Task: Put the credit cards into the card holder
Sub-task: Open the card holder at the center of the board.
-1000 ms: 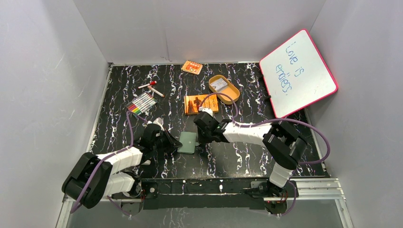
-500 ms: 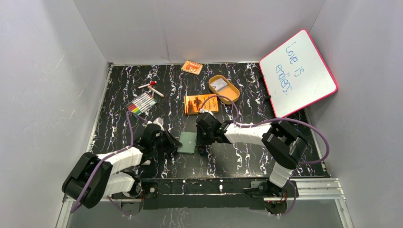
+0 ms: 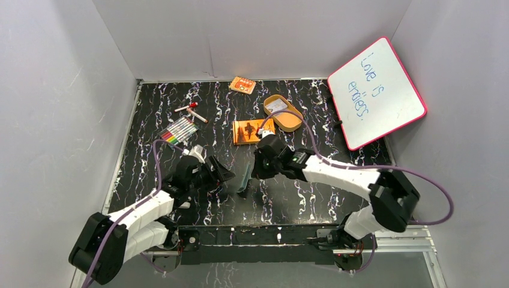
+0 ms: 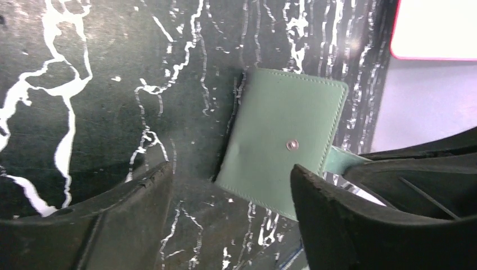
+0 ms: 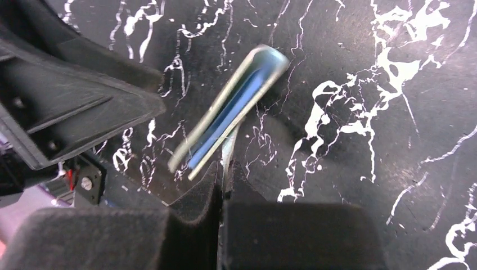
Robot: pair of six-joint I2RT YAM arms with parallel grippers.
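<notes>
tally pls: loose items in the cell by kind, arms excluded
card holder: 1
orange book: 1
small orange packet: 1
tan oval tin: 1
whiteboard: 1
marker pack: 1
loose markers: 2
small white object: 1
Total: 9

A small grey-green stitched card holder [image 4: 281, 140] with a metal snap stud is tilted over the black, white-veined marble tabletop [image 4: 84, 112], just beyond the left gripper's [image 4: 230, 171] spread black fingers [image 4: 129, 214].
</notes>
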